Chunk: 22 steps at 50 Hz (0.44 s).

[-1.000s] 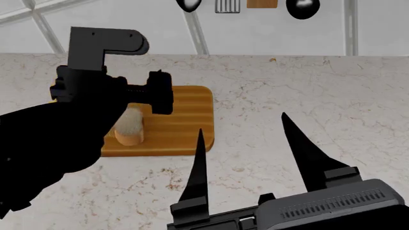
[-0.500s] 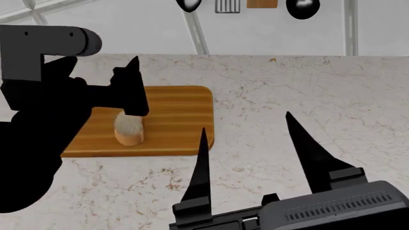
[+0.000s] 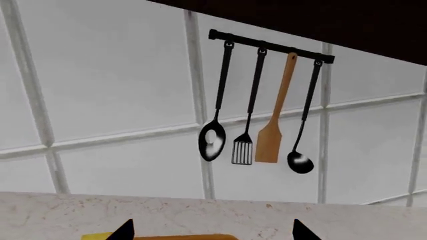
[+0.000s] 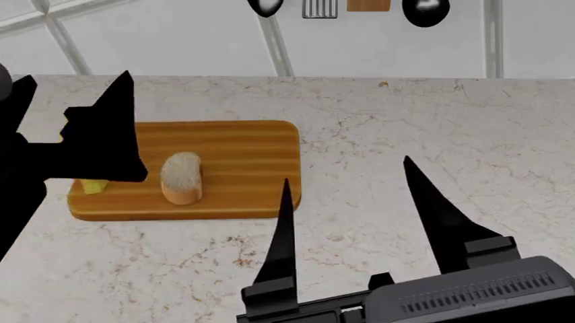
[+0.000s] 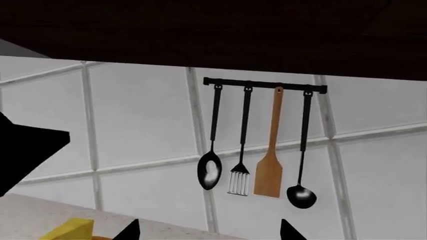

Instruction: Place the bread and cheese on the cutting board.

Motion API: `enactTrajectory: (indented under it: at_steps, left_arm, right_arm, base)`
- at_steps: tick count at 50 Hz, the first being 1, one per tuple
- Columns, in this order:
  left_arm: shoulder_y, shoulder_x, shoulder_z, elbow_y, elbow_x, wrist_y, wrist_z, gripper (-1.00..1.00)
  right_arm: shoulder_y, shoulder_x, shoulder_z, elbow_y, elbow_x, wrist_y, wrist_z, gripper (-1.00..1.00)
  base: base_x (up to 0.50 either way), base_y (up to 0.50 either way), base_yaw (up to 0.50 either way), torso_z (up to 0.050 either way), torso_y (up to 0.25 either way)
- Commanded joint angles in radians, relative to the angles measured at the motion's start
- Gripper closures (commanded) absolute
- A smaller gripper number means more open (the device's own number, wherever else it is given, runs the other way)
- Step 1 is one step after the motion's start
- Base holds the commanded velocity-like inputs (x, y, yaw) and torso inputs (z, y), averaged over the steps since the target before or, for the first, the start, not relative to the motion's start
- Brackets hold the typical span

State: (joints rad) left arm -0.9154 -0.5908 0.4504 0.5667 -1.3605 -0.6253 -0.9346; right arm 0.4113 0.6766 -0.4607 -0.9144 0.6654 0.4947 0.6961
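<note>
A: Now that the left gripper has drawn off toward the left edge of the head view, what can you say of it?

B: It holds nothing, but its spread I cannot tell: one dark finger points up at the frame's left, the rest is a black mass. A second ago it hung right over the board and hid its left part.

A: And outward from there?

B: Its retreat has uncovered the cheese, a small yellow corner showing just under the gripper, lying on the left part of the cutting board. The bread stands near the board's middle, crumb face up, just beside the cheese but apart from it. It has not moved in that time.

A: The right gripper?

B: Spread wide and empty, low at centre-right of the frame, over bare table, save for one fingertip across the board's near right corner. It has barely stirred.

A: So the task?

B: I judge it done, or as good as: both things rest on the board and neither gripper touches them. Both wrist views look mostly at the tiled wall and the utensil rail; the right one catches a yellow scrap of cheese at its lower left corner.
</note>
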Motion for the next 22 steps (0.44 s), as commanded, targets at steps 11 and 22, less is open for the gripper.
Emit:
enactTrajectory:
  at_steps: [11, 22]
  left_arm:
    - [0.105, -0.092, -0.091, 0.197, -0.081, 0.068, -0.056, -1.0]
    - [0.249, -0.155, -0.172, 0.313, -0.045, 0.158, -0.018, -1.0]
  right_arm:
    - [0.006, 0.001, -0.012, -0.006, -0.001, 0.004, 0.007, -1.0]
    - [0.012, 0.009, -0.013, -0.033, -0.003, 0.027, 0.036, -1.0]
  base:
    - [0.0, 0.0, 0.0, 0.0, 0.0]
    - [0.0, 0.0, 0.0, 0.0, 0.0]
